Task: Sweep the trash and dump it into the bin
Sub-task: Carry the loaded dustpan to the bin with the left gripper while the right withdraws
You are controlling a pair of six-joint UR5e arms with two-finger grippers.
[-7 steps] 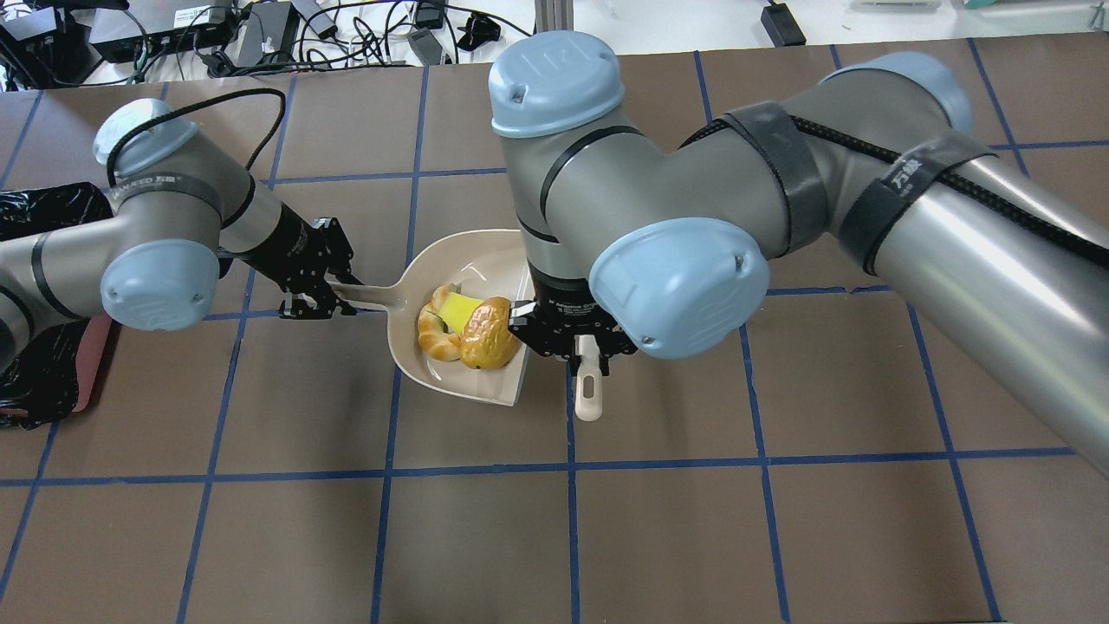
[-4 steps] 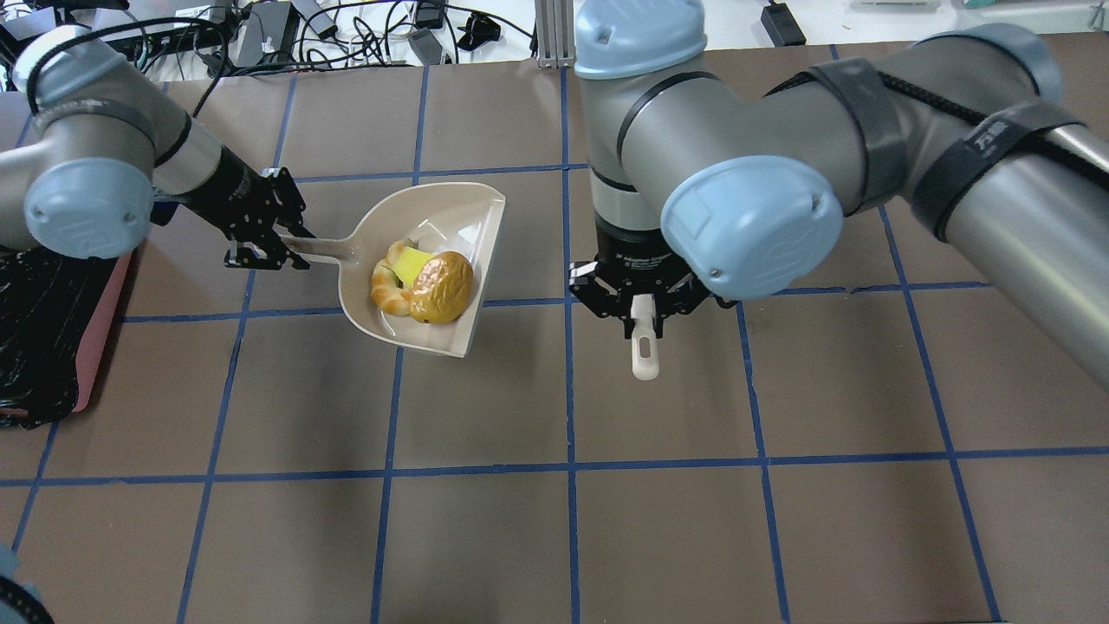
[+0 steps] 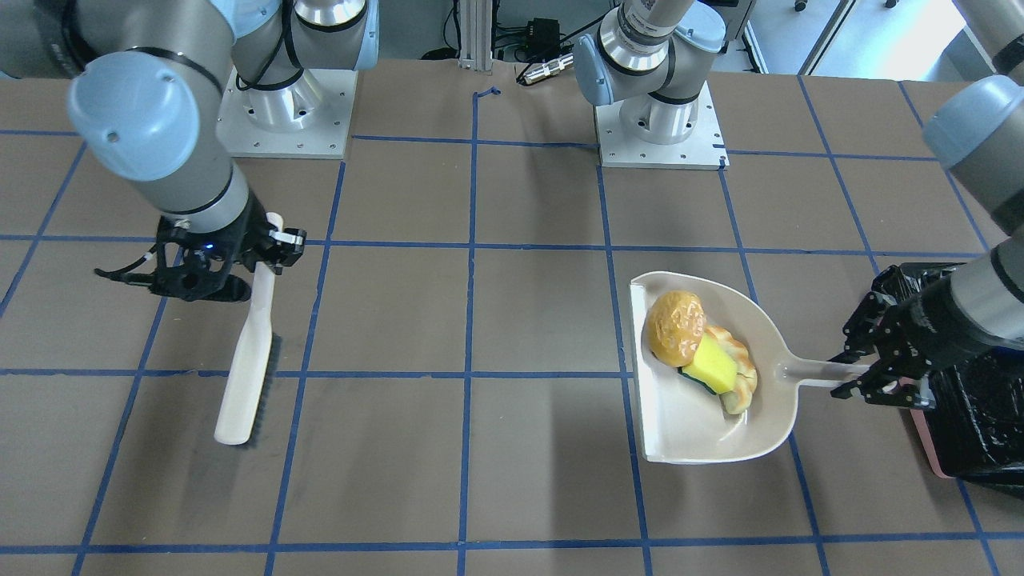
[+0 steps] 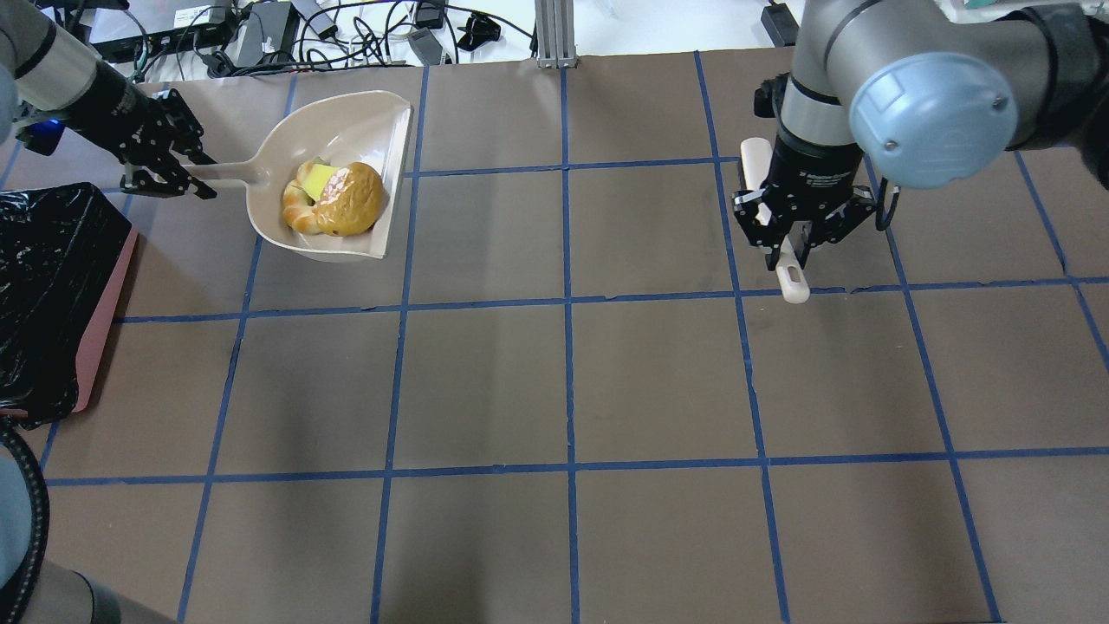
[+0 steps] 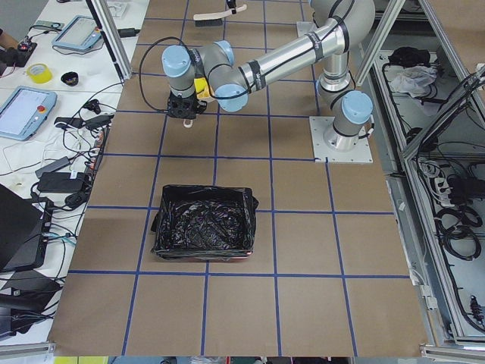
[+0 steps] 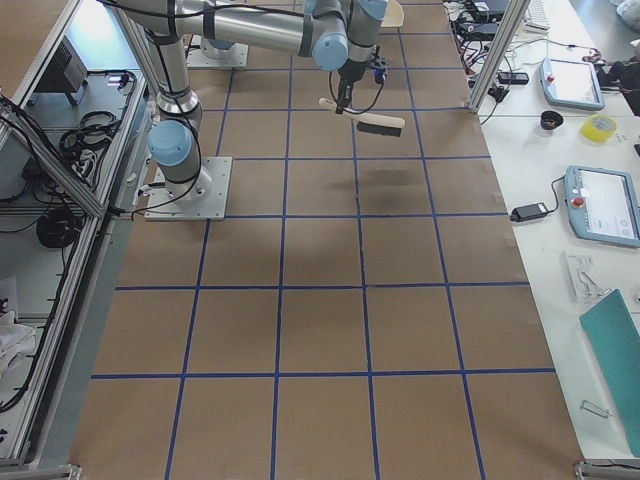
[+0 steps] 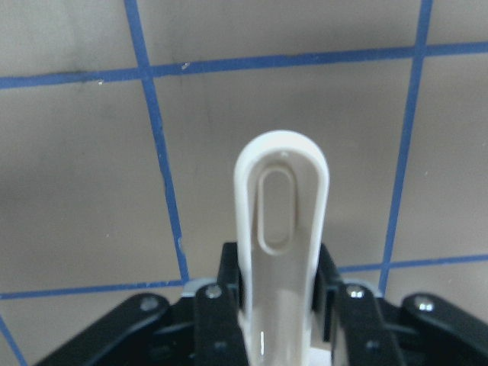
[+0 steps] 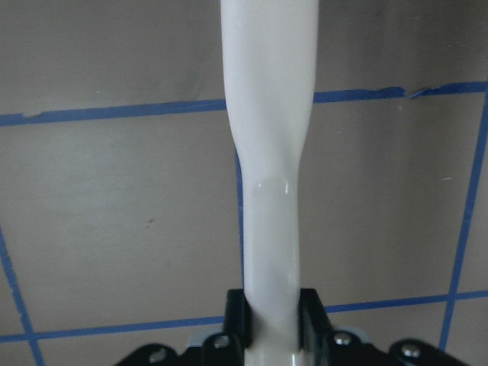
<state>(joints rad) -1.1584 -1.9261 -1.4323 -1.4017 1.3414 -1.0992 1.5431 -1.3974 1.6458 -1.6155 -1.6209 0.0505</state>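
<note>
The beige dustpan (image 4: 346, 130) holds the trash: the amber-brown pastry (image 4: 351, 198), the yellow-green sponge (image 4: 318, 178) and the tan croissant (image 4: 295, 217). My left gripper (image 4: 195, 176) is shut on the dustpan handle (image 7: 280, 221) and holds the pan above the table, just beyond the bin (image 4: 43, 286), a pink box with a black bag. In the front view the pan (image 3: 696, 432) is level beside the bin (image 3: 976, 416), with the left gripper (image 3: 852, 382) at its handle. My right gripper (image 4: 788, 256) is shut on the beige brush (image 3: 248, 376), lifted at the far right.
Brown table with a blue tape grid (image 4: 567, 303). Cables and power bricks (image 4: 260, 35) lie along the far edge behind the dustpan. The two arm bases (image 3: 660, 120) stand at the robot's side. The brush also shows in the right side view (image 6: 365, 118).
My left arm has carried the loaded dustpan to the left and farther back, up to the bin. My right arm has carried the brush away to the right and back.
</note>
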